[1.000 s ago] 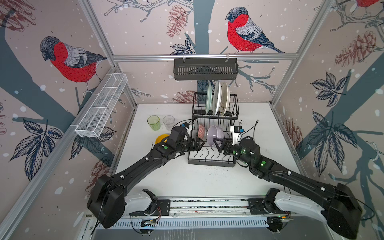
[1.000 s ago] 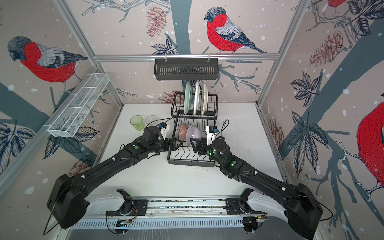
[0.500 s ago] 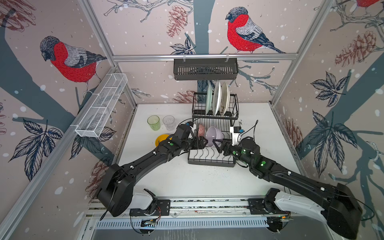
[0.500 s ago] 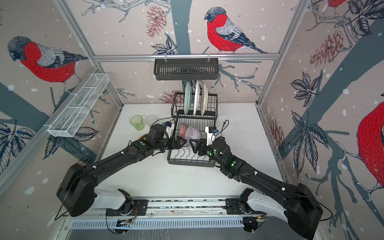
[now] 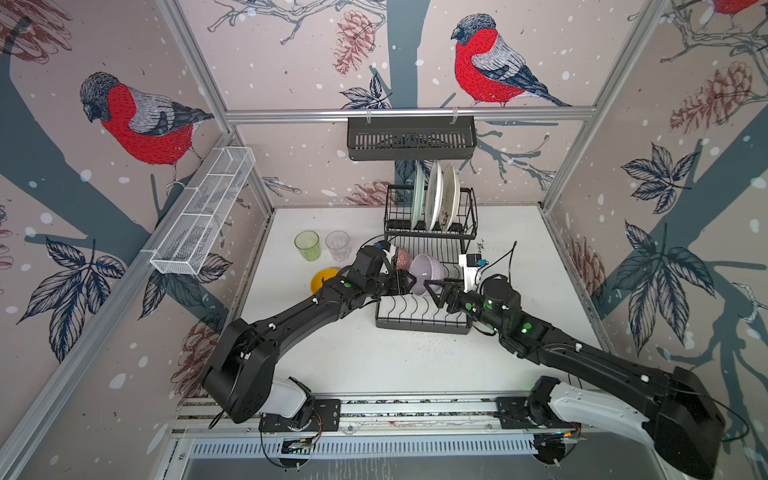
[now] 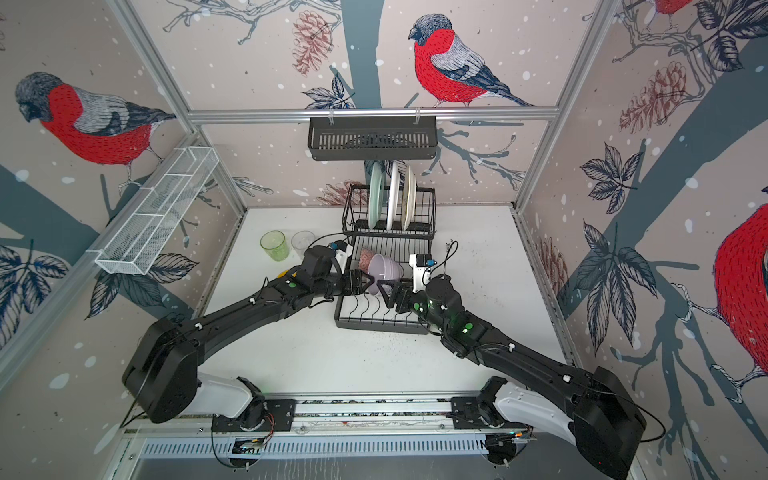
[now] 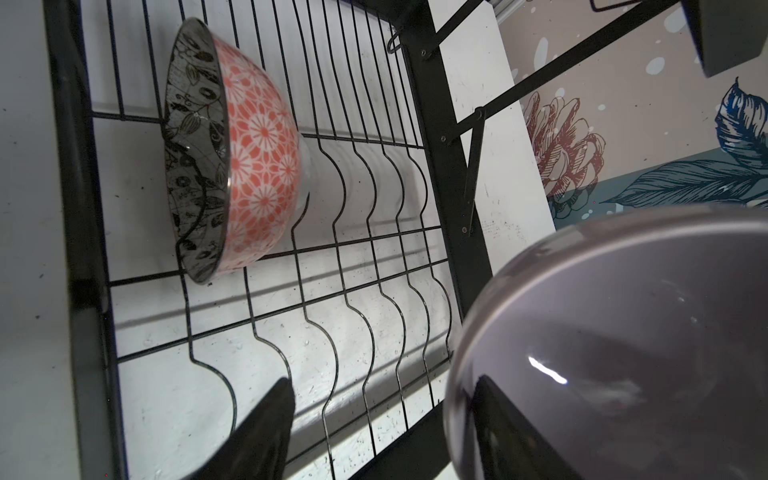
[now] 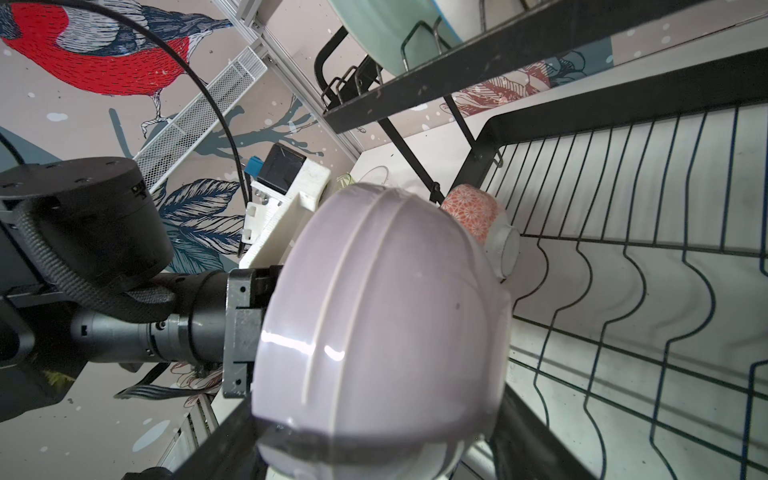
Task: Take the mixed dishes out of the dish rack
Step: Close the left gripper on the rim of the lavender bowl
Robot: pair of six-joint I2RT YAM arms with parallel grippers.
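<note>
i've got both arms reaching into the lower tray of the dish rack (image 5: 422, 326), and they meet at the lilac bowl (image 5: 428, 268), which sits tipped up on its side over the wire grid. in the left wrist view one finger (image 7: 511, 432) of my left gripper (image 5: 409, 286) lies inside the bowl's rim and the other is outside over the grid; i can't tell whether they pinch the rim or only straddle it. my right gripper (image 5: 436, 291) is at the bowl's lower edge from the other side, and in the right wrist view its jaws stand open, one finger on each side of the bowl.

the pink bowl (image 7: 241, 153) stands on edge in the same tray, just behind the lilac one. three plates (image 5: 436, 195) stand upright in the upper tier. the green glass (image 5: 307, 245), clear glass (image 5: 337, 245) and yellow bowl (image 5: 322, 277) are on the table to the rack's left.
</note>
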